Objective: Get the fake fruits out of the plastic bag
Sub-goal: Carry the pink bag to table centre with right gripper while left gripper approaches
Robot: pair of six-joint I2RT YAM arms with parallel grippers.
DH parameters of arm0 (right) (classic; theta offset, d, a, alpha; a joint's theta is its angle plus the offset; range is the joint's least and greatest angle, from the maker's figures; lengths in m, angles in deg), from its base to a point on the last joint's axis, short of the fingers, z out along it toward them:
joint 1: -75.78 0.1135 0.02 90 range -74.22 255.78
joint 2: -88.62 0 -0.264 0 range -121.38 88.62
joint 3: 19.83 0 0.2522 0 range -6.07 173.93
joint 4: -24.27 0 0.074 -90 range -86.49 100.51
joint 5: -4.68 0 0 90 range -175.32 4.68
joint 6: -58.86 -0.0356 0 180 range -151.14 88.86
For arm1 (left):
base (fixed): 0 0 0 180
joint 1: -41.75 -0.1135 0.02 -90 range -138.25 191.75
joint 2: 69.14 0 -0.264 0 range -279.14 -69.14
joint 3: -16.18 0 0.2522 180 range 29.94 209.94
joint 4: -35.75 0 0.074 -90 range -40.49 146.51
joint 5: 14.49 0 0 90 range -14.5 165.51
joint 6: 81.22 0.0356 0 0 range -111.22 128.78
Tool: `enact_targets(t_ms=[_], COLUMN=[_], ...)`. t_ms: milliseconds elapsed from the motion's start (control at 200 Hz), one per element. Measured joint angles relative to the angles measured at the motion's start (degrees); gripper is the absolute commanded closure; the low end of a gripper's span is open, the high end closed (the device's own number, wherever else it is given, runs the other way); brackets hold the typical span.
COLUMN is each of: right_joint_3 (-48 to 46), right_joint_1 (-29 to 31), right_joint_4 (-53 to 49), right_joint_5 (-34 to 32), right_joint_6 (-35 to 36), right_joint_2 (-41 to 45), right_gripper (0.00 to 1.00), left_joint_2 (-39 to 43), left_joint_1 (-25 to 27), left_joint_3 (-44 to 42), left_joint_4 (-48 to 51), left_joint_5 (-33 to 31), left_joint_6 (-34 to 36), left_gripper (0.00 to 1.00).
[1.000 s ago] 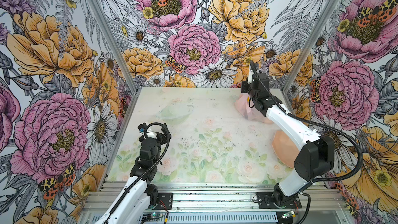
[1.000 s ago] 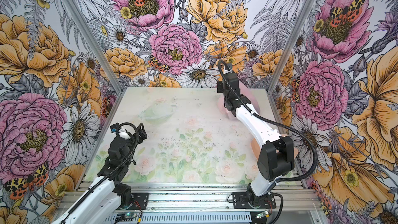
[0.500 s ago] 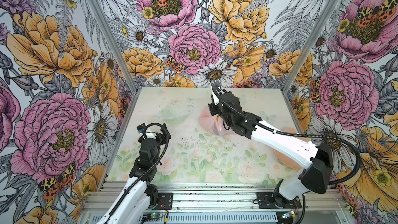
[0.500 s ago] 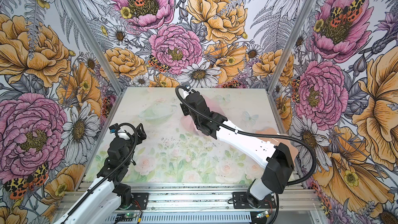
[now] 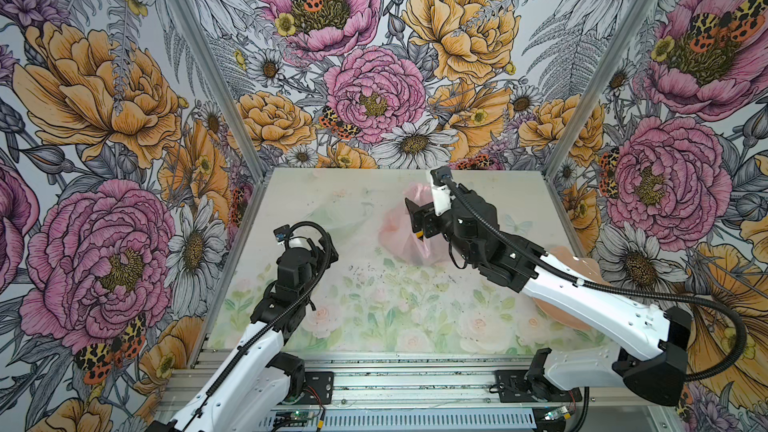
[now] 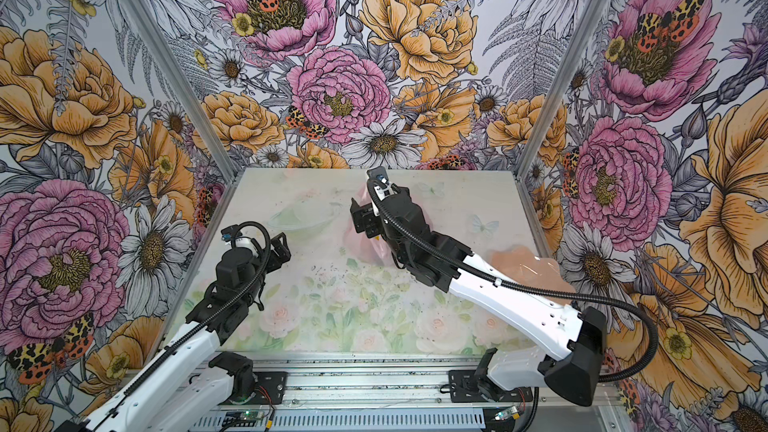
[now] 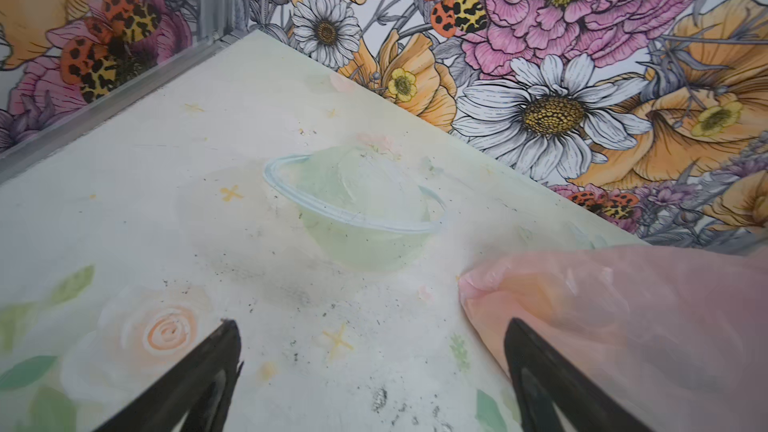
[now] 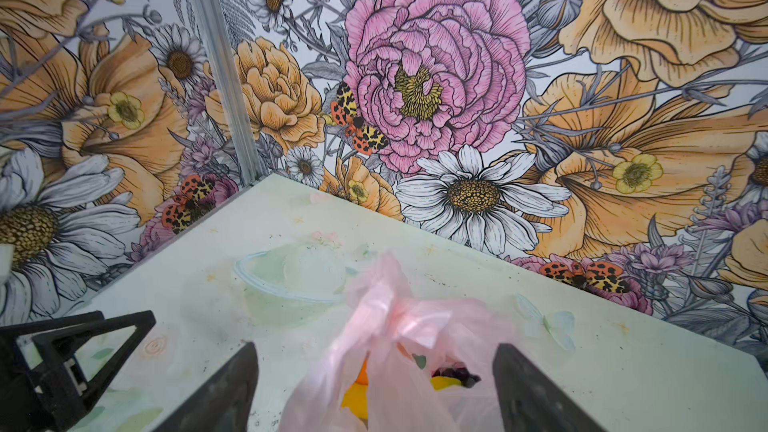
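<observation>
The pink plastic bag [image 5: 397, 234] [image 6: 365, 245] lies slumped on the table a little behind the middle. My right gripper [image 5: 415, 221] [image 6: 360, 218] hangs open right over it. In the right wrist view the bag's [image 8: 390, 326] loose handles rise between the spread fingers [image 8: 232, 380] of my right gripper [image 8: 374, 347], touching neither. Fake fruits show in its mouth: a yellow piece [image 8: 355, 398], an orange one [image 8: 363, 371] and dark purple grapes [image 8: 455, 372]. My left gripper [image 5: 326, 249] [image 6: 281, 252] [image 7: 372, 323] is open and empty, left of the bag [image 7: 623, 317].
A peach wavy-edged dish [image 5: 575, 263] [image 6: 521, 261] sits at the right edge, partly under my right arm. Flowered walls close in the back and both sides of the table [image 5: 374, 317].
My right arm swung from the back right corner toward the middle, bringing the bag along, then opened and let it go. The left arm has just begun to move.
</observation>
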State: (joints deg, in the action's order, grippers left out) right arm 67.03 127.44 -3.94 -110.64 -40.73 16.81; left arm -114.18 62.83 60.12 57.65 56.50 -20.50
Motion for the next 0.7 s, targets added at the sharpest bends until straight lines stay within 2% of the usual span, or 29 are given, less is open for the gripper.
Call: enact_targets(t_ms=[110, 170, 300, 405, 520, 696], right_joint_3=[-4.35, -6.86, -12.98, -17.68, -21.09, -23.26], right_joint_1=[-0.61, -1.11, -1.88, -2.27, -2.62, -2.62], right_joint_4=[-0.07, 0.02, -0.09, -0.59, -1.22, -1.57], right_joint_5=[2.23, 3.21, 3.06, 1.86, 0.22, -1.25], right_joint_6=[-2.54, -3.76, -6.40, -8.48, -10.40, -12.52], right_joint_2=[6.36, 9.35, 15.08, 19.34, 22.67, 24.59], right_gripper=[0.08, 0.08, 0.08, 0.08, 0.09, 0.10], left_joint_2=[-2.45, -3.58, -6.05, -9.66, -15.02, -23.67], left_joint_1=[7.96, 13.94, 27.54, 34.58, 37.57, 36.70], left_joint_3=[8.83, 14.03, 23.43, 30.01, 35.15, 39.56], left_joint_4=[4.61, 6.32, 7.93, 9.14, 10.36, 13.66], left_joint_5=[0.74, 0.72, 0.85, 0.79, -0.46, -3.19], left_joint_6=[-0.59, 0.66, 6.88, 12.31, 16.37, 17.97], left_gripper=[0.02, 0.02, 0.03, 0.05, 0.05, 0.17])
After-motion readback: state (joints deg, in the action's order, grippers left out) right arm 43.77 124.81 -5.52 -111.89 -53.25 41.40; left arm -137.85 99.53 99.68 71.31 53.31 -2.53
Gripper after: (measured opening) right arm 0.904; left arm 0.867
